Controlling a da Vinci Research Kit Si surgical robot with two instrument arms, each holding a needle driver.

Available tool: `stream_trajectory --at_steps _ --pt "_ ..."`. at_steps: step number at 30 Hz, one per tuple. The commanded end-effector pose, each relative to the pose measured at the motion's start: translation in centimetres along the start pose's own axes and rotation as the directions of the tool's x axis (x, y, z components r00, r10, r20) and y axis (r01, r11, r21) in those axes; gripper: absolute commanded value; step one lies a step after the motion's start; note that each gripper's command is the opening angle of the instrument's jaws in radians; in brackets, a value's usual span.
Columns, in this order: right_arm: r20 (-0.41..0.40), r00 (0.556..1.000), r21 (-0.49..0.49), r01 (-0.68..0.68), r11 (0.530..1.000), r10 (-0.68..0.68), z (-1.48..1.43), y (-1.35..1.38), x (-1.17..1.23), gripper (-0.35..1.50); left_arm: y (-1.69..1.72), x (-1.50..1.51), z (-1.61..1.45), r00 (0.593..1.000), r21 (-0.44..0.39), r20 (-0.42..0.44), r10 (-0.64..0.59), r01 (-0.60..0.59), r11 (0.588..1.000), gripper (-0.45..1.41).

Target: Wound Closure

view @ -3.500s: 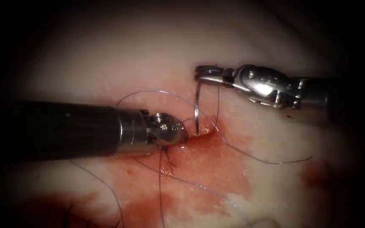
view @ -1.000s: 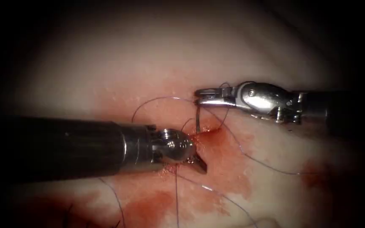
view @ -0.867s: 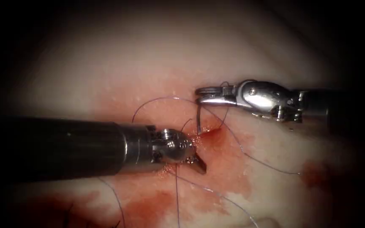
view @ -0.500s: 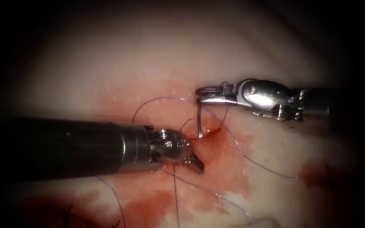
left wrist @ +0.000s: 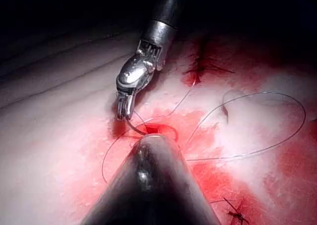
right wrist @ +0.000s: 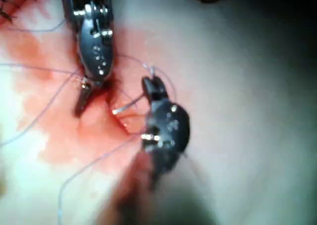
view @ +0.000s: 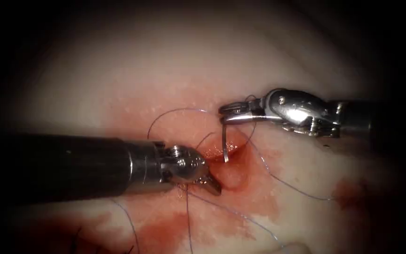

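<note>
The needle [view: 223, 143], a thin curved steel wire, hangs from the right tool [view: 229, 113], whose jaws are pinched on its upper end. Its curve runs down to the cut [view: 229, 162], and the lower end lies over the wet red opening; whether the tip is in the tissue [view: 165, 70] or just above it cannot be told. Against 3.5 s ago, the right tool sits lower and nearer the cut, so less of the needle stands free above the wound. The left tool [view: 211, 184] has also shifted: it lay up against the needle's foot then, and now its jaws point down and right at the left lip of the cut. They seem to be pressing or gripping the tissue edge, but open or closed cannot be told.

The thread [view: 283, 181] is fine, pale blue, and loops loosely from the right tool's jaws out over the tissue to the right, with another arc left of the needle. The tissue is pale, smooth and glistening, with red fluid [view: 250, 197] pooled around and below the cut. In the left wrist view, dark stitches [left wrist: 200, 66] show farther along. The left tool's dark shaft [view: 71, 164] covers the tissue left of the cut.
</note>
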Motion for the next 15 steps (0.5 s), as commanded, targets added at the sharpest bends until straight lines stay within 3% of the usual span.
stream_trajectory --at_steps 1,9,11,15 --pt "-0.001 1.000 0.016 -0.016 1.000 0.016 0.11 0.05 0.01 -0.35 -0.04 0.02 0.07 1.000 0.001 0.000 0.001 -0.001 1.000 -0.20" --pt "0.014 0.990 0.084 -0.144 0.986 0.143 0.20 0.04 -0.02 -0.35 -0.04 0.01 0.07 1.000 0.000 0.000 0.001 -0.001 1.000 -0.20" --pt "0.045 0.962 0.124 -0.272 0.954 0.268 0.22 0.08 -0.02 -0.35 -0.04 0.01 0.07 1.000 0.000 0.001 0.002 -0.002 1.000 -0.20" --pt "0.098 0.927 0.147 -0.373 0.916 0.362 0.25 0.08 -0.05 -0.35 -0.05 0.00 0.06 1.000 -0.001 0.001 0.003 -0.003 1.000 -0.20"
